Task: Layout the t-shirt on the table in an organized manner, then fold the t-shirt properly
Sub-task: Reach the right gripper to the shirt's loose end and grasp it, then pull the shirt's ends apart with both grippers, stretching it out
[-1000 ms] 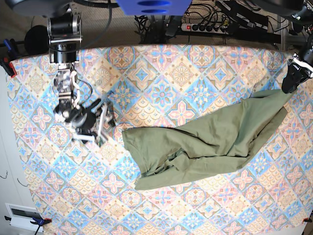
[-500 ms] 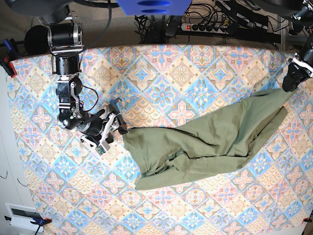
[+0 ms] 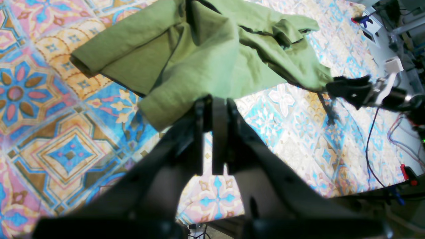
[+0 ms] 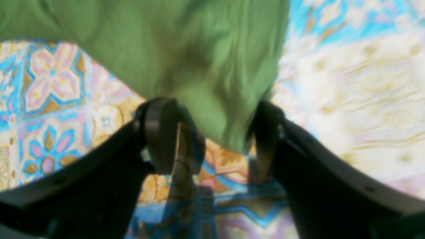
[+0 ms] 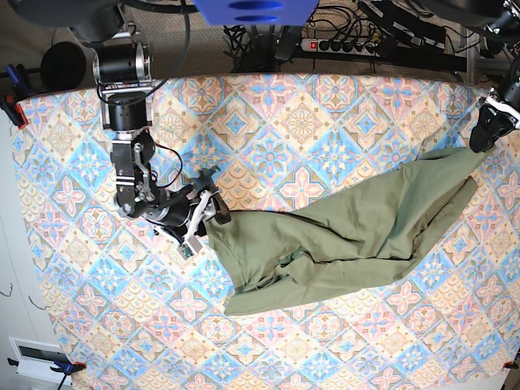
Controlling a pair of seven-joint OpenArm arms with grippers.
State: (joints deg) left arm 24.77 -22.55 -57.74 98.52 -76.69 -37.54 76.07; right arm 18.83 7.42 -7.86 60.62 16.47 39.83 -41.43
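My right fingers (image 5: 213, 213) have slid across the desk (image 5: 325, 106) to a corner of the t-shirt, which now lies between them.

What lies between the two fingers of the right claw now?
A corner of the t-shirt hangs between the fingers of the right claw, over the table; the right wrist view shows it.
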